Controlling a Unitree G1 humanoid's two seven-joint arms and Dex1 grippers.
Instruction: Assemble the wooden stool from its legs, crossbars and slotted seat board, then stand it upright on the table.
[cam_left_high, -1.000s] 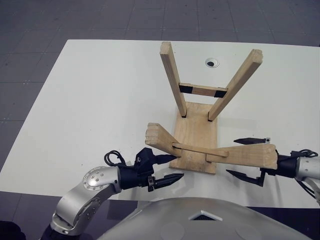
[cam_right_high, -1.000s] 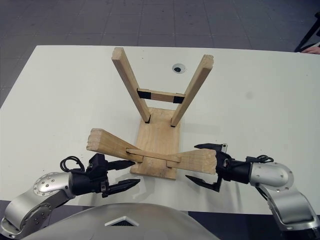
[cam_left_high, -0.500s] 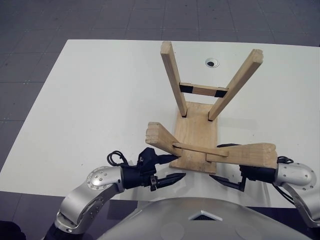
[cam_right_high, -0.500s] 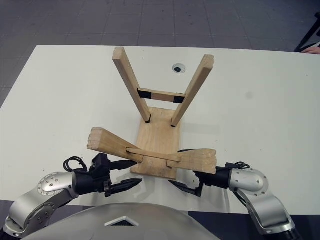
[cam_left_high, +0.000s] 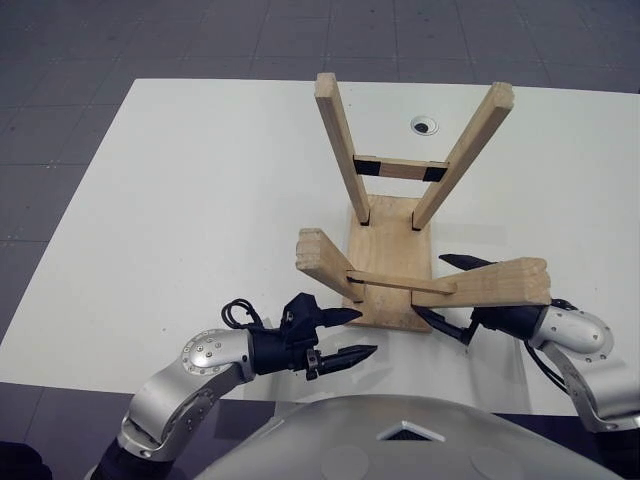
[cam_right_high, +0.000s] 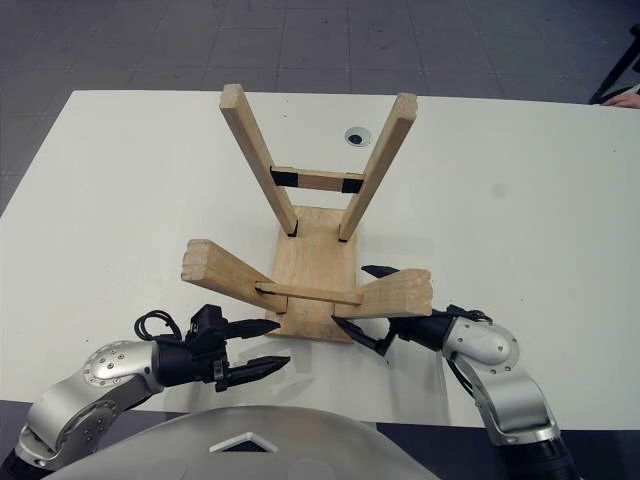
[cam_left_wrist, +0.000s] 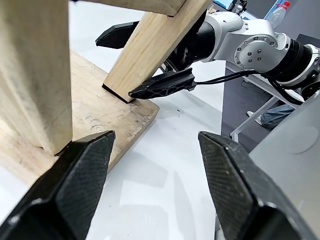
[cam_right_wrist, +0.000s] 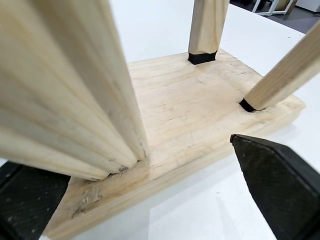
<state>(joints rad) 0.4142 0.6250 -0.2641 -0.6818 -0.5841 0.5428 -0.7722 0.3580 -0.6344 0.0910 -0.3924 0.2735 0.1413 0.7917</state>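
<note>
Stool sits upside down on the table, legs up. Its wood looks hard, stiff and a bit heavy. At 5 o'clock my right tool is spread wide around the near right leg. At 7 o'clock my left tool is part open, holding nothing. I should grab the legs low.

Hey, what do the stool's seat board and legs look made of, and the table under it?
Seat board: pale, bare-looking wood, matte, with visible grain and a chipped, rough edge. Legs: the same light wood, grain running lengthwise; likely a softwood, but that's a guess. Table: smooth white top with faint sheen, perhaps laminate or painted board.
</note>
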